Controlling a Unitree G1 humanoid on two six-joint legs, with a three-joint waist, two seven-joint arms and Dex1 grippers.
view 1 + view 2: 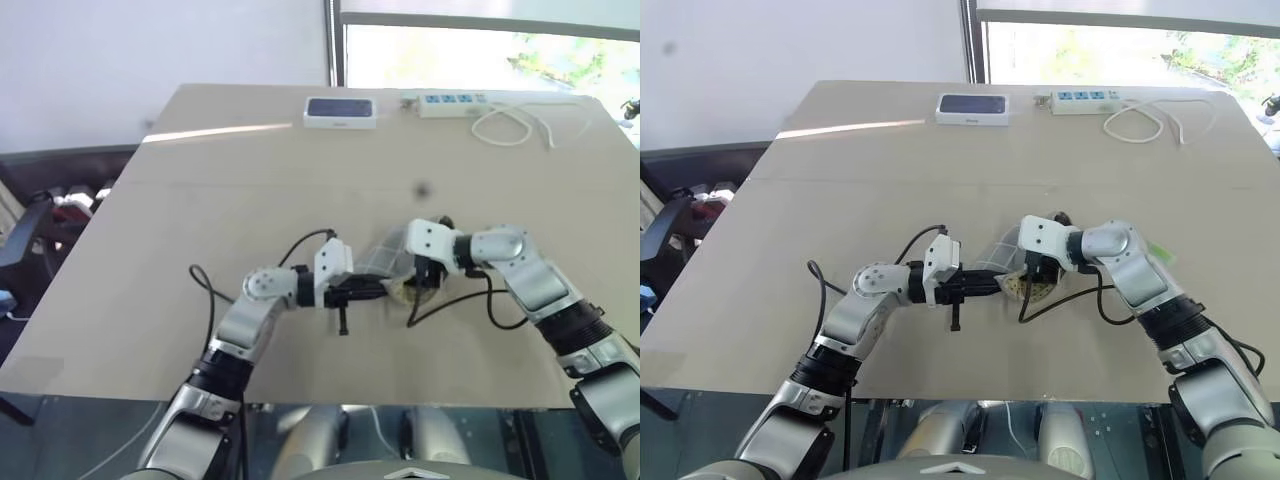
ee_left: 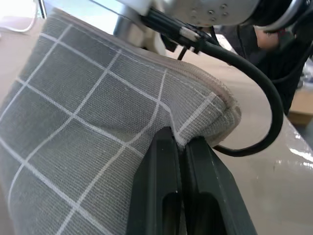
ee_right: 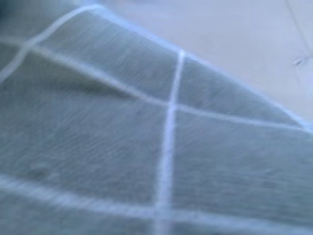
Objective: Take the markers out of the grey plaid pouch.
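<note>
Pouch: the grey plaid pouch (image 2: 93,122) is held up just above the counter (image 1: 200,200), between the two arms.
Left tool (image 2: 183,147): clamped tight on the pouch's corner seam.
Right tool (image 1: 428,272): at the pouch's far end, fingers spread wide; contact hidden.
Markers: hard to make out.

An office or lab-like workroom is suggested by a broad beige laminate table (image 1: 300,170) set before a plain white wall (image 1: 150,50) and a bright window (image 1: 480,50) with greenery beyond. A white multi-socket power strip (image 1: 450,102) with a looped white cable (image 1: 515,125) and a small white-edged dark box (image 1: 341,110) are seen at the far edge.
</note>
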